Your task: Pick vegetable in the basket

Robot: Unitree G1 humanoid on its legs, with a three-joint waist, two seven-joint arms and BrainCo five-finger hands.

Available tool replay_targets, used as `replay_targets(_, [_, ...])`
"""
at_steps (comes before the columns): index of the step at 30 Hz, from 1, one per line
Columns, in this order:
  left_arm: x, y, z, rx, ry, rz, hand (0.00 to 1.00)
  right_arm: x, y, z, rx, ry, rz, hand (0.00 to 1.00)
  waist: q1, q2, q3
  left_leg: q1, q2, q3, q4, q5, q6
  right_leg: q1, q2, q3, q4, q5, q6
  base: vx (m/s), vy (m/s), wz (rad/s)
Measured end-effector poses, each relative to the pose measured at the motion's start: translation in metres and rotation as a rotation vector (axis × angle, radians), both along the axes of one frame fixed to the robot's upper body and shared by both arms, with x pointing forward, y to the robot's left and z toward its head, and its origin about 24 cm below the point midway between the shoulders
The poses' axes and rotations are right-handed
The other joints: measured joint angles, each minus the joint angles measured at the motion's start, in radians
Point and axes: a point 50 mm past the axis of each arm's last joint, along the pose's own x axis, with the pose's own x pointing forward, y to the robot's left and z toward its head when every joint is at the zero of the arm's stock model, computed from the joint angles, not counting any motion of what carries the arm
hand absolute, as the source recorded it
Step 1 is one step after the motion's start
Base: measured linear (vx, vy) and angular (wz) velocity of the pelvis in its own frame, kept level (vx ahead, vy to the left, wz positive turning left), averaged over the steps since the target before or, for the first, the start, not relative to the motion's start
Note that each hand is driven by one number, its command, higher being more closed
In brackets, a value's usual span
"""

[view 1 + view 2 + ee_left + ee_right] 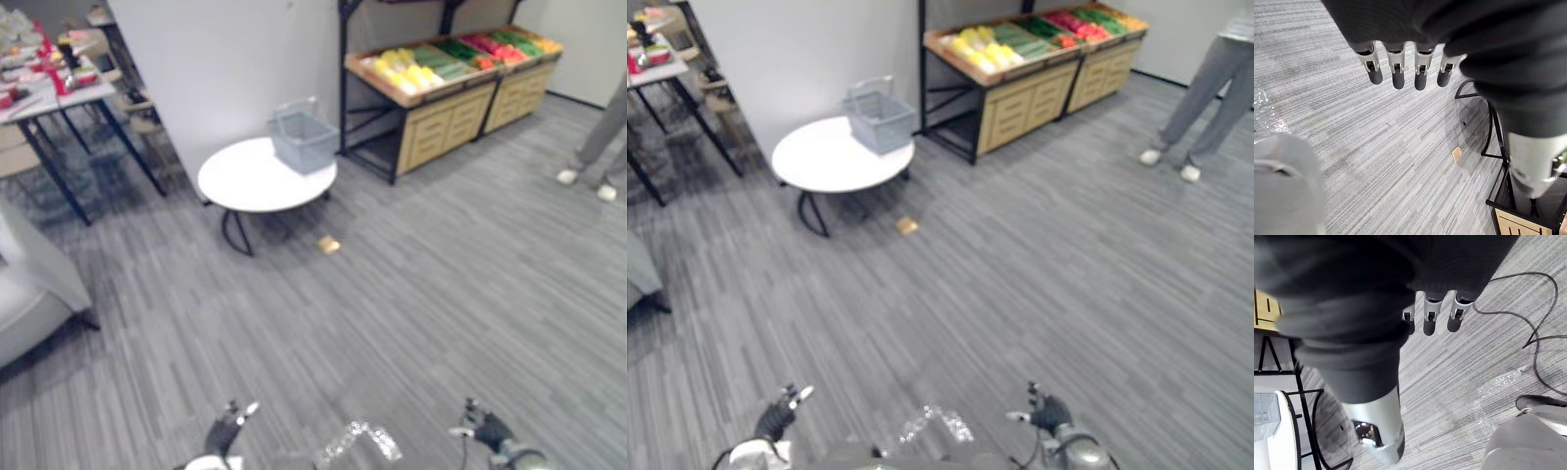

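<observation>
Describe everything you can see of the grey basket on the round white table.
The basket is rectangular and pale grey-blue, shopping-style, with what look like slotted plastic walls flaring slightly toward its open top. A thin handle stands raised over it. It sits upright on the round white table, at the table's far edge on the side toward the wooden produce stand, close to the grey wall. Only the tabletop touches it. Whether anything lies inside cannot be told.
</observation>
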Motion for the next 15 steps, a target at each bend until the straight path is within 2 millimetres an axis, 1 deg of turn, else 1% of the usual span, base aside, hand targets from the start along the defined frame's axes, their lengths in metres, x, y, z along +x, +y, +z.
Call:
replay_targets(1, [-0.007, -0.005, -0.003, -0.026, 0.013, 0.003, 0.0, 0.001, -0.001, 0.001, -0.002, -0.005, -0.005, 0.0, -0.002, 0.008, 0.005, -0.019, -0.019, -0.017, 0.008, -0.055, -0.008, 0.02, 0.0, 0.024, 0.002, -0.01, -0.003, 0.18, 0.016, -0.36])
replay_targets(2, [-0.009, -0.007, -0.004, -0.036, 0.017, 0.002, 0.0, 0.002, -0.002, 0.001, -0.004, -0.01, -0.008, 0.0, 0.0, 0.013, 0.011, -0.023, -0.033, -0.016, -0.015, -0.081, -0.017, 0.034, -0.001, 0.04, 0.0, -0.014, -0.004, 0.22, 0.056, -0.52])
replay_targets(3, [-0.012, -0.007, -0.004, -0.042, 0.02, 0.005, 0.0, 0.004, -0.001, 0.002, -0.002, -0.015, 0.0, 0.0, 0.003, 0.018, 0.019, -0.022, -0.07, -0.006, -0.113, -0.111, -0.035, 0.053, -0.007, 0.062, -0.005, -0.023, -0.004, 0.24, 0.077, -0.45])
replay_targets(4, [-0.017, -0.007, -0.004, -0.043, 0.022, 0.011, 0.0, 0.006, 0.0, 0.002, 0.006, -0.023, 0.008, 0.0, 0.002, 0.018, 0.02, -0.019, -0.105, 0.018, -0.286, -0.109, -0.04, 0.066, -0.018, 0.071, -0.011, -0.036, -0.006, 0.24, 0.081, -0.34])
replay_targets(5, [-0.02, -0.007, -0.004, -0.044, 0.023, 0.012, 0.0, 0.007, 0.001, 0.003, 0.01, -0.029, 0.013, 0.0, 0.001, 0.021, 0.019, -0.017, -0.123, 0.031, -0.395, -0.093, -0.044, 0.072, -0.02, 0.074, -0.02, -0.039, -0.003, 0.24, 0.103, -0.19])
replay_targets(6, [-0.023, -0.01, -0.005, -0.051, 0.025, 0.015, 0.0, 0.01, -0.001, 0.006, 0.012, -0.046, 0.021, 0.0, 0.005, 0.03, 0.02, -0.018, -0.145, 0.055, -0.602, -0.033, -0.042, 0.086, -0.016, 0.081, -0.039, -0.047, 0.0, 0.25, 0.137, -0.27])
replay_targets(7, [-0.028, -0.014, -0.007, -0.062, 0.036, 0.022, 0.0, 0.015, -0.001, 0.009, 0.017, -0.067, 0.031, 0.0, 0.02, 0.04, 0.02, -0.024, -0.147, 0.061, -0.734, 0.03, -0.039, 0.093, -0.002, 0.102, -0.04, -0.069, -0.002, 0.27, 0.158, -0.39])
replay_targets(8, [-0.032, -0.015, -0.008, -0.065, 0.044, 0.025, 0.0, 0.016, -0.001, 0.009, 0.018, -0.073, 0.036, 0.0, 0.027, 0.042, 0.019, -0.024, -0.143, 0.056, -0.761, 0.048, -0.036, 0.1, 0.004, 0.115, -0.036, -0.085, -0.003, 0.32, 0.19, -0.56])
replay_targets(9, [-0.035, -0.015, -0.009, -0.069, 0.052, 0.03, 0.0, 0.016, 0.0, 0.009, 0.017, -0.078, 0.046, 0.0, 0.042, 0.033, 0.015, -0.039, -0.135, 0.055, -0.753, 0.062, -0.01, 0.113, 0.004, 0.138, -0.016, -0.126, -0.005, 0.39, 0.223, -0.69])
replay_targets(10, [-0.038, -0.013, -0.009, -0.075, 0.052, 0.054, 0.0, 0.016, 0.006, 0.008, 0.02, -0.078, 0.069, 0.0, 0.059, 0.0, -0.008, -0.062, -0.138, 0.059, -0.653, 0.071, 0.022, 0.113, -0.023, 0.162, -0.001, -0.166, 0.013, 0.56, 0.306, -0.72])
replay_targets(11, [-0.041, -0.011, -0.009, -0.072, 0.059, 0.06, 0.0, 0.015, 0.01, 0.007, 0.022, -0.078, 0.085, 0.0, 0.063, -0.019, -0.028, -0.074, -0.144, 0.06, -0.599, 0.058, 0.039, 0.116, -0.047, 0.162, 0.012, -0.186, 0.035, 0.53, 0.274, -1.13])
replay_targets(12, [-0.048, -0.004, -0.008, -0.052, 0.07, 0.061, 0.0, 0.021, 0.019, 0.007, 0.036, -0.104, 0.108, 0.0, 0.083, -0.058, -0.038, -0.067, -0.171, 0.081, -0.559, -0.016, 0.088, 0.04, -0.11, 0.133, 0.214, -0.203, 0.14, 0.54, 0.268, -0.78])
replay_targets(13, [-0.044, 0.001, -0.007, -0.036, 0.077, 0.052, 0.0, 0.03, 0.03, 0.008, 0.051, -0.126, 0.133, 0.0, 0.047, -0.114, -0.045, -0.042, -0.217, 0.091, -0.569, -0.048, 0.099, -0.066, -0.182, 0.049, 0.446, -0.128, 0.178, 0.53, 0.267, -0.48])
replay_targets(14, [-0.038, 0.0, -0.006, -0.035, 0.066, 0.034, 0.0, 0.028, 0.031, 0.007, 0.042, -0.124, 0.147, 0.0, 0.033, -0.116, -0.042, -0.014, -0.234, 0.086, -0.586, -0.057, 0.102, -0.101, -0.215, 0.009, 0.531, -0.057, 0.168, 0.63, 0.32, 0.15])
replay_targets(15, [-0.031, -0.005, -0.006, -0.04, 0.051, 0.002, 0.0, 0.024, 0.028, 0.006, 0.024, -0.106, 0.158, 0.0, 0.029, -0.1, -0.03, 0.072, -0.25, 0.084, -0.631, -0.078, 0.104, -0.133, -0.257, -0.053, 0.636, -0.039, 0.136, 0.65, 0.312, 0.03])
